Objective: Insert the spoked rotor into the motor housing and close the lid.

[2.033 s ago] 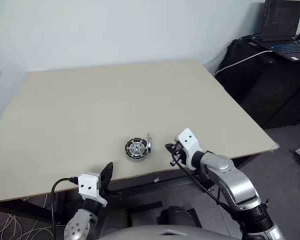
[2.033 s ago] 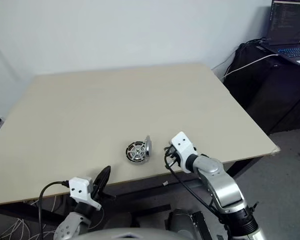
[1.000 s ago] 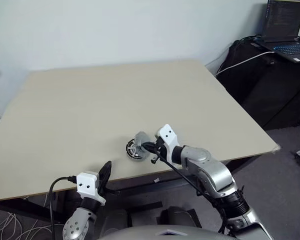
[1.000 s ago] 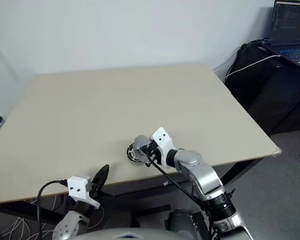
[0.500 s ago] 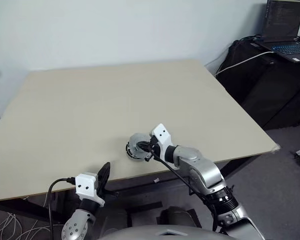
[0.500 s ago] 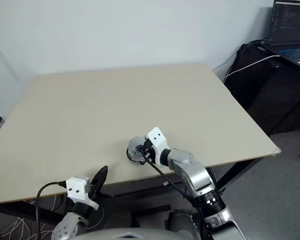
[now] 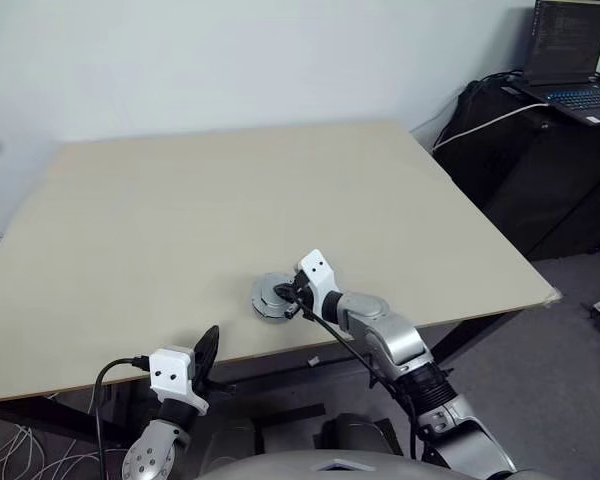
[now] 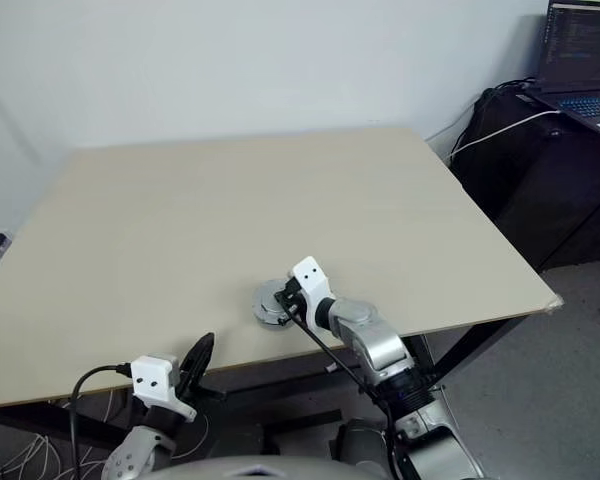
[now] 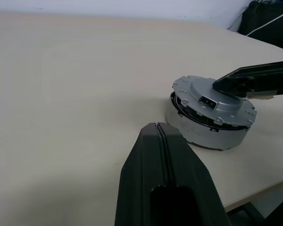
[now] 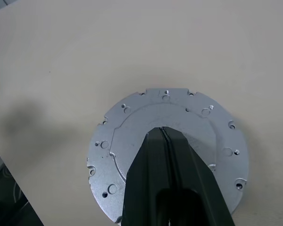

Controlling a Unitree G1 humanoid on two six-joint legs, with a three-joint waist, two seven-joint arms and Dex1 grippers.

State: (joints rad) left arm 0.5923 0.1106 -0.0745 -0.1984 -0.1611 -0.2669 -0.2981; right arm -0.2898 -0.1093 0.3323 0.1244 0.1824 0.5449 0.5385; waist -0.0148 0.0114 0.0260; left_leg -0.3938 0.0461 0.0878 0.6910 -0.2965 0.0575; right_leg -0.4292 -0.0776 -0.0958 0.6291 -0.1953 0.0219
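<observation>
The silver-grey lid (image 9: 212,101) lies on top of the motor housing (image 9: 205,134) near the table's front edge. A thin dark gap shows under the lid's rim on one side. The spoked rotor is hidden under the lid. My right gripper (image 10: 162,129) is shut, and its closed tips rest on the middle of the lid (image 7: 268,295). It also shows as a black bar (image 9: 254,80) reaching over the lid. My left gripper (image 9: 158,127) is shut and empty. It hangs at the table's front edge, short of the housing and to its left (image 7: 210,345).
The beige table (image 7: 180,190) stretches far behind and to the left of the housing. Its front edge runs just before the housing. At the right rear a black desk (image 7: 540,150) carries a laptop (image 7: 570,60) and cables.
My right gripper moved left and down onto the housing, tipping the lid from standing on edge to lying flat on top. The left gripper stayed put.
</observation>
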